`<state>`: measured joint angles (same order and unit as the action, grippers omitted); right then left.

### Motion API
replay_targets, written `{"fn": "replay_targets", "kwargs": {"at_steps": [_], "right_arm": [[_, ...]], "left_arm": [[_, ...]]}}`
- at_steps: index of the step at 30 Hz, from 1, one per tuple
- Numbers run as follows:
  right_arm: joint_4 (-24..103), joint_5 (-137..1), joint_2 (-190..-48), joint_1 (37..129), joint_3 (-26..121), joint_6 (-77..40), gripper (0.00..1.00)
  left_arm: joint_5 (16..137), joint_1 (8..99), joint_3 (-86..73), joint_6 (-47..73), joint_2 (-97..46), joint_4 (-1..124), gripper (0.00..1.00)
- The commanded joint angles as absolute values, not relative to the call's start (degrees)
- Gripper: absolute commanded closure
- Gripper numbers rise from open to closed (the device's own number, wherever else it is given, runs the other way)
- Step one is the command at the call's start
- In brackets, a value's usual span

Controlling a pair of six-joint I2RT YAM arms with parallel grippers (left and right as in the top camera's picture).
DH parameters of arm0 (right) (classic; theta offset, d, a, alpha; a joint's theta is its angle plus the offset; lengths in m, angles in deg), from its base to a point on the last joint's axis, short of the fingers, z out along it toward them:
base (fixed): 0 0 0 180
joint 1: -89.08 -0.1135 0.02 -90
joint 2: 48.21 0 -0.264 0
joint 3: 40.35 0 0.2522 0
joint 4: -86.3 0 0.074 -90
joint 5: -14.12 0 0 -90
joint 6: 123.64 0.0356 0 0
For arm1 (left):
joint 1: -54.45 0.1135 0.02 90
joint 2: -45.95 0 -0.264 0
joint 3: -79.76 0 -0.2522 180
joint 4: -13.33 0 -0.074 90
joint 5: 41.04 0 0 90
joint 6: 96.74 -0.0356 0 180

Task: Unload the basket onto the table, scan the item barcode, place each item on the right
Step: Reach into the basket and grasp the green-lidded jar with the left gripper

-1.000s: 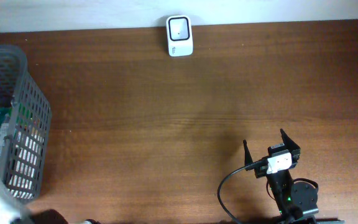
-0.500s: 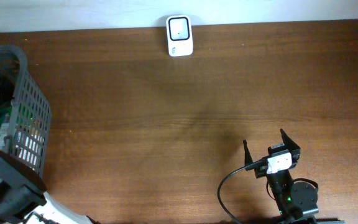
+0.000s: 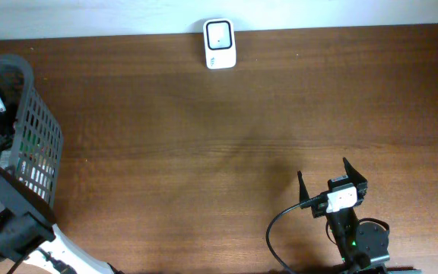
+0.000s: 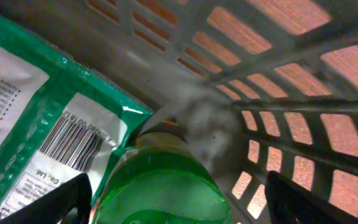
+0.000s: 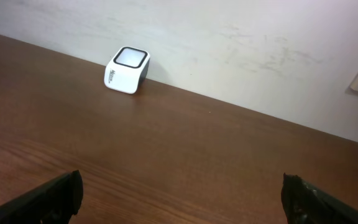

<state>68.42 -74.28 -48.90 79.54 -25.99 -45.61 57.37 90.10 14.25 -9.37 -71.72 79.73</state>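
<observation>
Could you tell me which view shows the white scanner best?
Right wrist: the small white box-shaped scanner shows its top window and printed side. Overhead shows its top and printed side too; left wrist sees none of it.

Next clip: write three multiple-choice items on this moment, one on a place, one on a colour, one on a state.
1. Where on the table does the scanner stand? A near edge; B far edge, by the wall; C middle.
2. What colour is the bottle in the basket? A red; B green; C blue.
3. How is the right gripper? A open, empty; B shut on a packet; C shut on the scanner.
Key: B, overhead shows it by the wall; B, the left wrist view shows green; A, its fingers stand apart, nothing between.
</observation>
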Motion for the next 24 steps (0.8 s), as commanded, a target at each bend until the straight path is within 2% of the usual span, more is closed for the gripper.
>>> {"fn": "replay_targets", "kwargs": {"at_steps": [1, 2, 4, 8, 10, 14, 21, 24], "right_arm": [[68.22, -73.71, -48.53, 79.23, -26.27, -45.0, 0.02], [68.22, -73.71, -48.53, 79.23, -26.27, -45.0, 0.02], [68.22, -73.71, -48.53, 79.23, -26.27, -45.0, 0.02], [68.22, -73.71, -48.53, 79.23, -26.27, -45.0, 0.02], [68.22, -73.71, -48.53, 79.23, -26.27, -44.98, 0.02], [68.22, -73.71, -48.53, 79.23, -26.27, -45.0, 0.02], [68.22, -73.71, -48.53, 79.23, -26.27, -45.0, 0.02], [68.22, -73.71, -48.53, 79.23, -26.27, -45.0, 0.02]], "left_arm": [[55.55, 89.97, 11.89, -10.25, -72.46, 79.75, 0.16], [55.55, 89.97, 11.39, -10.25, -72.46, 79.71, 0.16], [55.51, 89.97, 10.52, -9.77, -72.46, 79.75, 0.25], [55.31, 89.97, 10.3, -9.33, -72.46, 79.62, 0.3], [55.33, 89.97, 10.32, -9.33, -72.44, 78.97, 0.44], [55.36, 89.97, 12.2, -9.33, -72.41, 79.29, 0.53], [55.86, 89.95, 32.35, -7.14, -68.59, 89.15, 0.52], [59.73, 89.95, 39.93, -6.05, -63.5, 91.47, 0.53]]}}
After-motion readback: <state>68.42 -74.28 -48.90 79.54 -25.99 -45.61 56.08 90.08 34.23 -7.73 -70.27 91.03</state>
